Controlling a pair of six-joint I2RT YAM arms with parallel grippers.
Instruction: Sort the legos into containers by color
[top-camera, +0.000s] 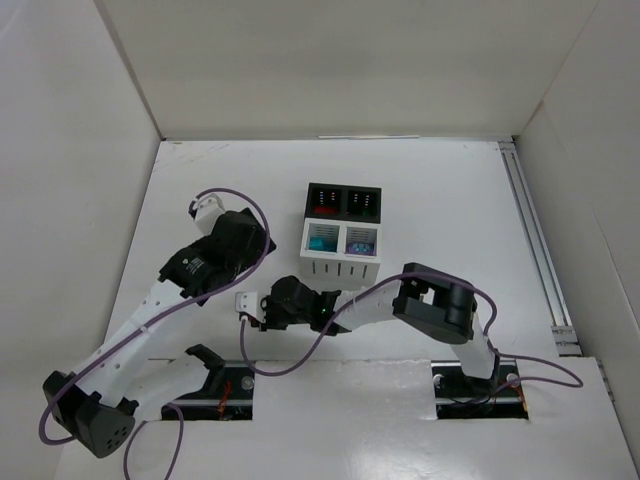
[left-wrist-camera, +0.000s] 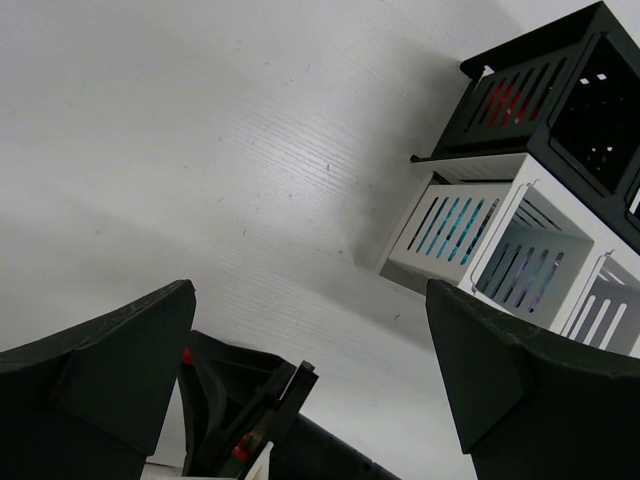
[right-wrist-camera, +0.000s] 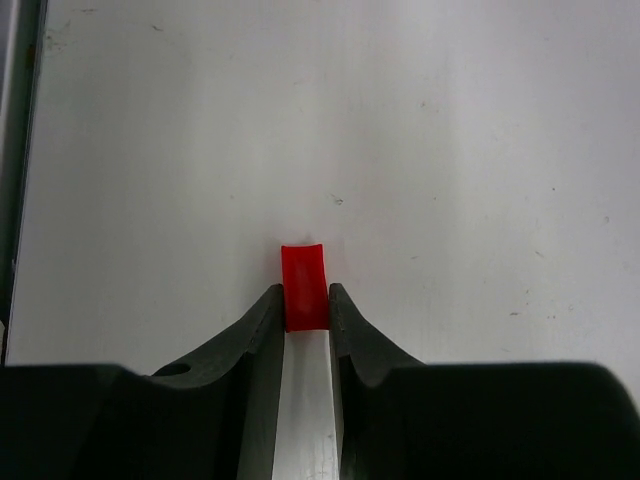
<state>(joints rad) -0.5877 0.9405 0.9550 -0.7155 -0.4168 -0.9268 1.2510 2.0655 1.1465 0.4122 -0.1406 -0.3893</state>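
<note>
Grip: right gripper (right-wrist-camera: 303, 305) is clamped on a red lego (right-wrist-camera: 303, 270), one finger pressed against each long side, with only the near part of the piece between the tips.
Location: low over the table (right-wrist-camera: 450, 120), in front of the containers (top-camera: 342, 236) and off to their left. I cannot tell whether the piece touches the surface.
Left gripper (left-wrist-camera: 310, 300): fingers spread wide with nothing between them, hanging beside the bins and facing them.
Risk, hold: it looks shallow. The far end pokes past the fingertips, so a knock on a bin rim or a sharp swing could twist the piece or squeeze it out.
Risk, route: red shows in the back-left black bin (top-camera: 323, 203), behind the front white bin (top-camera: 322, 240) with teal in it. Letting go early would put red among the wrong colour.
Risk, crowding: both arms sit close together, so a wide sweep could clip one on the other.
Axis: long axis runs along the fingers, far end pointing straight away from the wrist — by my judgement toward the table's left.
</note>
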